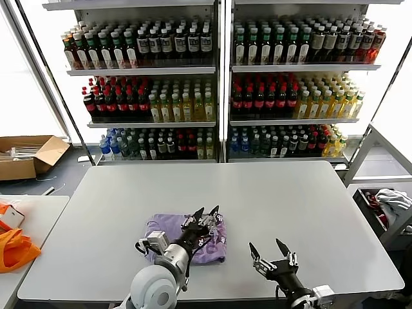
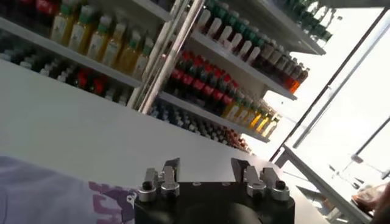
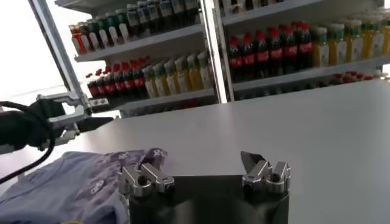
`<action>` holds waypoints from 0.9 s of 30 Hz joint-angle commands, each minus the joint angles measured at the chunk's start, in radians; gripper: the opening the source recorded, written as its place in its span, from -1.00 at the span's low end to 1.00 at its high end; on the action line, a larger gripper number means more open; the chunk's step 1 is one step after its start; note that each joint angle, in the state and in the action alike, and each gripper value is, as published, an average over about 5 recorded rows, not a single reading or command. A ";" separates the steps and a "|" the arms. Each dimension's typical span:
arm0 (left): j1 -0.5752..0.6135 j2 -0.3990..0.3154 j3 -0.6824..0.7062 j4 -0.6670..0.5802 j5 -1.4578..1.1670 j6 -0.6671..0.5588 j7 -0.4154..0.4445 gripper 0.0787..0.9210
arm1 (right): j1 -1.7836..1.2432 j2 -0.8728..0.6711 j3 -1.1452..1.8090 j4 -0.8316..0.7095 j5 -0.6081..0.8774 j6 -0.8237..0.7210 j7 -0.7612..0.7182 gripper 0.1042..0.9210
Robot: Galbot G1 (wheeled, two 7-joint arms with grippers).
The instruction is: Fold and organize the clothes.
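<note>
The lavender T-shirt lies folded in a small bundle on the grey table, near its front edge, with dark purple print showing at its right side. My left gripper is open and empty, just above the bundle's right part. The left wrist view shows the shirt beside that gripper. My right gripper is open and empty over bare table to the right of the shirt. In the right wrist view this gripper is apart from the shirt, and the left gripper shows above the cloth.
Shelves of bottles stand behind the table. A side table on the left holds a bright orange bag. A cardboard box sits on the floor at left. A bin with cloth stands at right.
</note>
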 commanded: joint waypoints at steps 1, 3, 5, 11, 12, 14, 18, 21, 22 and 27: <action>0.127 0.134 -0.204 -0.119 -0.002 -0.076 0.163 0.25 | 0.296 0.056 -0.265 -0.192 0.022 -0.152 0.205 0.76; 0.148 0.136 -0.224 -0.125 0.007 -0.073 0.169 0.40 | 0.324 0.085 -0.298 -0.224 0.006 -0.160 0.211 0.76; 0.164 0.132 -0.232 -0.124 0.026 -0.072 0.178 0.54 | 0.346 0.112 -0.331 -0.245 0.005 -0.167 0.216 0.76; 0.188 0.126 -0.223 -0.130 0.059 -0.068 0.187 0.76 | 0.367 0.172 -0.378 -0.274 -0.001 -0.173 0.286 0.76; 0.192 0.126 -0.219 -0.131 0.063 -0.068 0.188 0.76 | 0.363 0.176 -0.382 -0.268 0.005 -0.175 0.292 0.76; 0.201 0.121 -0.211 -0.131 0.073 -0.069 0.191 0.77 | 0.353 0.182 -0.390 -0.260 0.023 -0.186 0.312 0.74; 0.212 0.094 -0.203 -0.123 0.087 -0.070 0.195 0.77 | 0.331 0.184 -0.392 -0.247 0.023 -0.223 0.386 0.58; 0.216 0.078 -0.202 -0.116 0.087 -0.069 0.196 0.77 | 0.304 0.163 -0.387 -0.205 0.015 -0.229 0.390 0.37; 0.218 0.075 -0.200 -0.113 0.089 -0.069 0.197 0.77 | 0.295 0.155 -0.383 -0.191 0.009 -0.223 0.379 0.31; 0.241 0.069 -0.188 -0.097 0.113 -0.071 0.216 0.77 | 0.240 0.112 -0.330 -0.149 -0.108 -0.160 0.247 -0.05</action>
